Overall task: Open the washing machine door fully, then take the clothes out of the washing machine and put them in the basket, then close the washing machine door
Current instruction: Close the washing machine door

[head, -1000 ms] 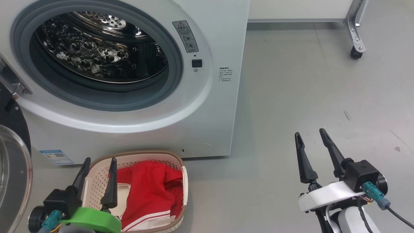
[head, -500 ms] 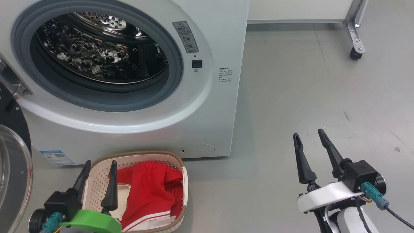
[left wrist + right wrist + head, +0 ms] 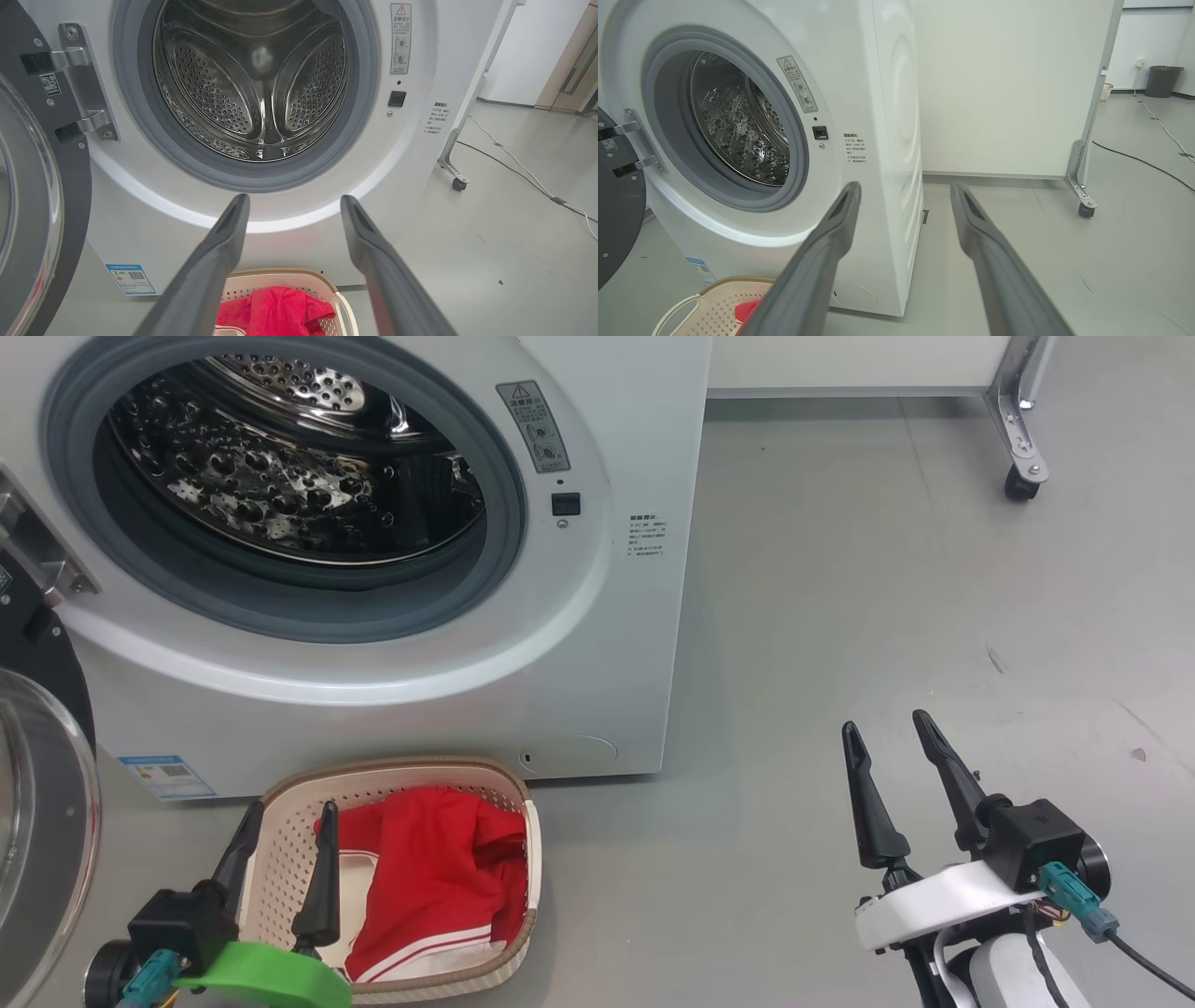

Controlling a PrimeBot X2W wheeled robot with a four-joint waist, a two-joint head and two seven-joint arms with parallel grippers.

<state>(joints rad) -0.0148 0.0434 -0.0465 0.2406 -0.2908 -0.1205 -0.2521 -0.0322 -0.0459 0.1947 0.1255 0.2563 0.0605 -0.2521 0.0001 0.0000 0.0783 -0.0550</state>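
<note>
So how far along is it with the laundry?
Done: the washing machine door hangs wide open, the steel drum looks empty, and the red clothes lie in the basket. In hand: nothing; both arms' jaws stand open and empty. Left: shutting the door.

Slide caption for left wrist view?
Open left gripper faces the empty washing machine, red clothes in the basket below.

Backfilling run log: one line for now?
door open | drum empty | clothes in basket | left end effector open | right end effector open
</note>
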